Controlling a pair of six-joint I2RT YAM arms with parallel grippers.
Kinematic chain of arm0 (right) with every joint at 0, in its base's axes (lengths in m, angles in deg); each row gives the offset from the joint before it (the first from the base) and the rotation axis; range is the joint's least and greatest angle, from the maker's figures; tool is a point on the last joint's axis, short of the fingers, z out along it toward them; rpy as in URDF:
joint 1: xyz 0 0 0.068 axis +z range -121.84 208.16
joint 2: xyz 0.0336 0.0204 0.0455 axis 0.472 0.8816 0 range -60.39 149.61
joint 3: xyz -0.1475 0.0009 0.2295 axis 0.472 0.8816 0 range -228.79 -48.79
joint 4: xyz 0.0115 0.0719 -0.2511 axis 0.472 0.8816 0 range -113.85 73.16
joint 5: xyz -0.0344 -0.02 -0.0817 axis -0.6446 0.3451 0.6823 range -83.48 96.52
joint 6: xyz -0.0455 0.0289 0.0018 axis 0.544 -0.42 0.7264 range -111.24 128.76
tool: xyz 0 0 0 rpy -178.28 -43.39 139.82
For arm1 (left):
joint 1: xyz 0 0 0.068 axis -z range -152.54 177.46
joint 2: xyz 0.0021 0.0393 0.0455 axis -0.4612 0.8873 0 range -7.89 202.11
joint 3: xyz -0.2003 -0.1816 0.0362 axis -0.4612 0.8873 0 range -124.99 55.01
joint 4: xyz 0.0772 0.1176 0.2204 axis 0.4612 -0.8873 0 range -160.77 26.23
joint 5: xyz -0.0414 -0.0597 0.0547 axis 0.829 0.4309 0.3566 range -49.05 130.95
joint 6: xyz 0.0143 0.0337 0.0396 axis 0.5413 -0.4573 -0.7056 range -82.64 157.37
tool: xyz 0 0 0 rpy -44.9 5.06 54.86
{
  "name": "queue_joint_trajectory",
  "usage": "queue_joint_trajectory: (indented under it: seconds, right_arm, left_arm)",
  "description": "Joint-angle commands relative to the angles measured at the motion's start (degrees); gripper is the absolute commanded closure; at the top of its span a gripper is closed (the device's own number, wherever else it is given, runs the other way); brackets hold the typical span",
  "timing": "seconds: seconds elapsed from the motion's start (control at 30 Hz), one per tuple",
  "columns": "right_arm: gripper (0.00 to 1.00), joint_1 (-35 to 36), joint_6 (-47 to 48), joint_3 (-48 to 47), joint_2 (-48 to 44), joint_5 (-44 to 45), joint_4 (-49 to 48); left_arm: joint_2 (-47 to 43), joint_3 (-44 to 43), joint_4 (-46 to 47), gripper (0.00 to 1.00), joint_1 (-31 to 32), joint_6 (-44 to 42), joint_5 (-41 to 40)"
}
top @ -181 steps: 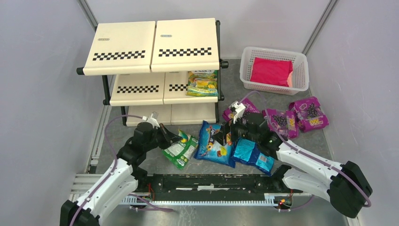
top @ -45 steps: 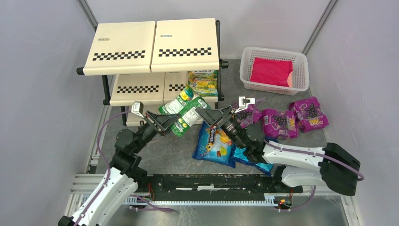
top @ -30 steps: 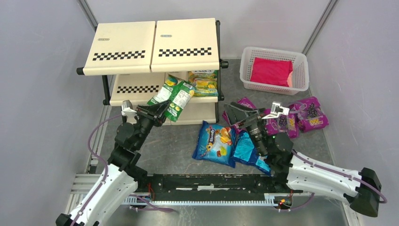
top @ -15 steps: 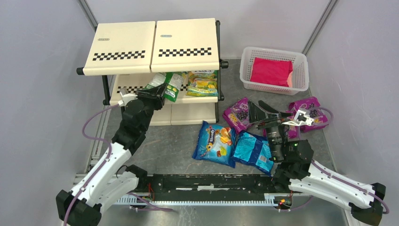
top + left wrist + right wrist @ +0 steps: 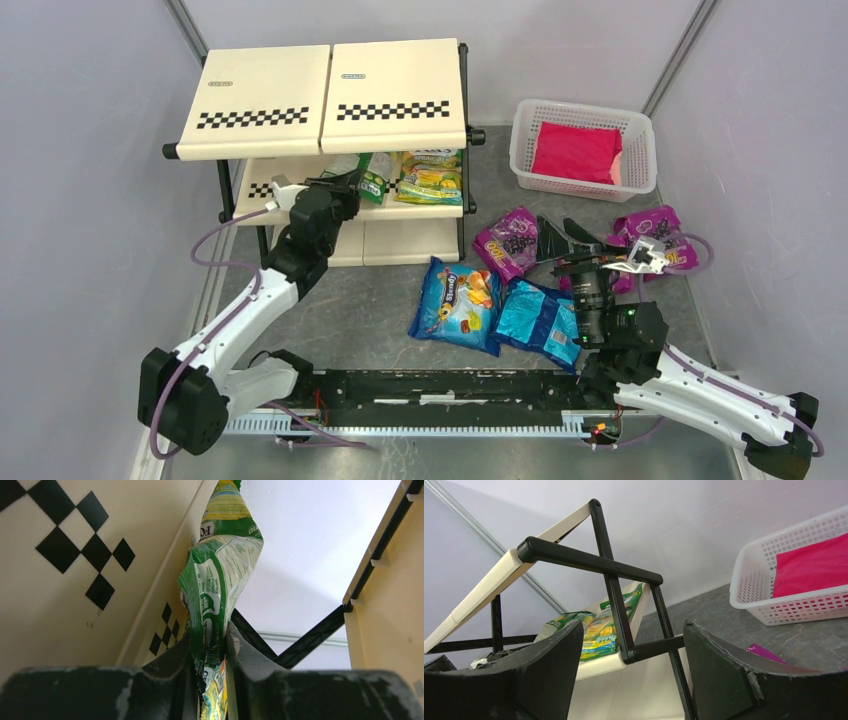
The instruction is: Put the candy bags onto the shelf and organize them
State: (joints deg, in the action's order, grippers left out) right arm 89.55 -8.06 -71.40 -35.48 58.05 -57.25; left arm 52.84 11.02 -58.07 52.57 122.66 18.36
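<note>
The shelf [image 5: 265,110] stands at the back left. Over the last few seconds the left arm has lifted a green-yellow bag [image 5: 373,181] off the table and carried it up to the middle tier. In the last half second it has pushed the bag further in under the top panel, so from above only the bag's lower part shows.

The left gripper [image 5: 212,647] is clamped across the bag's body, and the bag stands on edge above the jaws. It is not yet lying on the tier. Just to its right on the same tier lies the other green-yellow bag [image 5: 430,178], flat and already placed. Letting go here would likely set the two matching bags side by side, which would finish the green pair.

On the table in front of the shelf, two blue bags [image 5: 457,305] lie overlapping, untouched. Right of them, the right gripper [image 5: 565,234] has swung away from the shelf to hover among the purple bags [image 5: 508,243], with its jaws wide apart and nothing between them. One purple bag is just left of it and another [image 5: 660,225] is to its right. A third shows partly under the gripper. A purple bag looks like its next pick.

At the far right, the basket [image 5: 640,130] holds a red packet [image 5: 575,150].
</note>
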Motion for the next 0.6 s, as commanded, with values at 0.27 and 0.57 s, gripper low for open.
queue_joint_trajectory:
  seconds: [0.27,0.57]
  right_arm:
    - [0.20,0.04,2.41,0.55,-0.60,0.75,-1.67]
    - [0.20,0.04,-0.20,0.11,-0.39,-2.55,-1.00]
  left_arm:
    - [0.36,-6.12,-4.95,0.35,-0.14,0.46,-1.90]
    - [-4.47,-4.92,-19.14,0.12,-0.14,1.54,5.97]
